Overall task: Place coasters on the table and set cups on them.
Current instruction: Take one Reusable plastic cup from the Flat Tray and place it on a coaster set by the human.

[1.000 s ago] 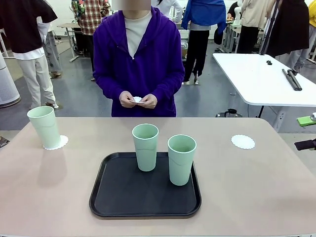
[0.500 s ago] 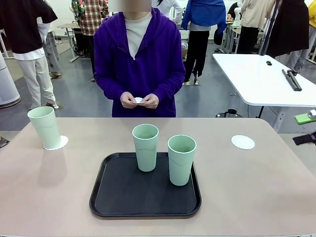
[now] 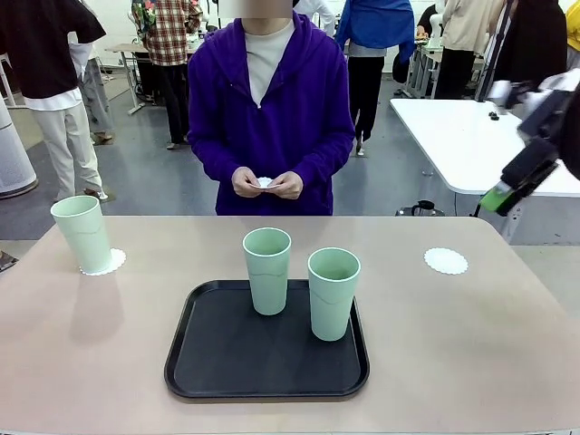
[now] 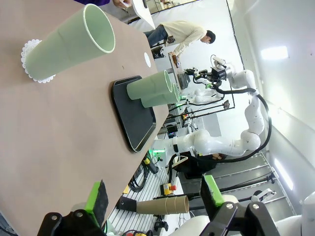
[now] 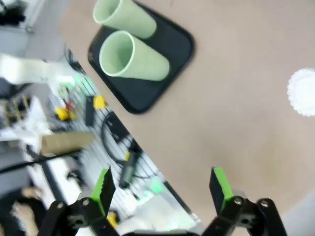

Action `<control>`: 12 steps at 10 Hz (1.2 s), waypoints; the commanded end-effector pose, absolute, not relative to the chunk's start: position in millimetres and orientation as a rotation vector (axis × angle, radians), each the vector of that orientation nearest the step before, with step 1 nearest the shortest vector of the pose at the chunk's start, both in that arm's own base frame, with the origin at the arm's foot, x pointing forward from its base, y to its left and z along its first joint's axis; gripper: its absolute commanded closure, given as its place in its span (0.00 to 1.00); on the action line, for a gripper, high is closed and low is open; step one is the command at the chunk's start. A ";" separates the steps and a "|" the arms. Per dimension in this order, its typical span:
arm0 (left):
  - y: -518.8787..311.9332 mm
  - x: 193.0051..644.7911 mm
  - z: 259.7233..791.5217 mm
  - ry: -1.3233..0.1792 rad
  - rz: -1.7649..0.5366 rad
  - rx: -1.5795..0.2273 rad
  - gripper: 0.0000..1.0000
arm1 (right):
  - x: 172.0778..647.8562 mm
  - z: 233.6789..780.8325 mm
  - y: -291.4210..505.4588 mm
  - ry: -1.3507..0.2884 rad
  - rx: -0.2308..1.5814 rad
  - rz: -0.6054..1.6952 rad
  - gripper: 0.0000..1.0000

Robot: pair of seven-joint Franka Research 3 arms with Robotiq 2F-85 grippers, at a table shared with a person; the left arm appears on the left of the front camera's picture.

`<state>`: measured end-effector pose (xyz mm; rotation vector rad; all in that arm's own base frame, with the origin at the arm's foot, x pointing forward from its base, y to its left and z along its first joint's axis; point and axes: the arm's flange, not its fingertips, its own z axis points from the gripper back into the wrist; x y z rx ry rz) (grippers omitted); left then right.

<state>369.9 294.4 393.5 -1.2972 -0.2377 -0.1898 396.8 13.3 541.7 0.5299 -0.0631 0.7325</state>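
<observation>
Left pincer (image 4: 153,196) and right pincer (image 5: 161,189) gaped empty; grabbing one tall mint-green plastic cup (image 3: 333,292) could topple its close neighbour (image 3: 267,269).

**Bright, even indoor light; one wrist view blurring**

Overhead light is flooding the front view evenly, with no glare. The cups (image 3: 267,270) are casting soft, faint shadows on the worktop (image 3: 453,344) and the tray (image 3: 227,362). The right arm (image 3: 544,127) is smearing at the upper right edge. The left wrist view is reading sharp, the wide lens is stretching the near cup (image 4: 69,44), and a ceiling lamp (image 4: 275,52) is blowing out white. The right wrist view is blurring beyond the hand, but the right hand's (image 5: 160,186) green pads (image 5: 103,189) are staying sharp.
</observation>
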 end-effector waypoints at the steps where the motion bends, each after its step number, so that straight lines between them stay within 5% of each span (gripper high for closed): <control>1: 295.5 368.9 395.2 -0.237 -0.184 -1.288 0.00 | 405.5 525.4 54.3 -0.021 0.298 0.939 0.00; 5: 295.5 368.9 395.2 -0.237 -0.184 -1.288 0.00 | 395.3 489.2 145.4 0.022 0.181 1.152 0.00; 10: 295.5 368.9 395.2 -0.237 -0.184 -1.288 0.00 | 396.4 495.7 144.8 0.069 0.212 1.118 0.00; 11: 295.5 368.9 395.2 -0.237 -0.184 -1.288 0.00 | 394.7 490.7 149.7 0.052 0.216 1.130 0.00; 12: 295.5 368.9 395.2 -0.237 -0.184 -1.288 0.00 | 394.9 480.9 125.6 -0.187 0.355 1.263 0.00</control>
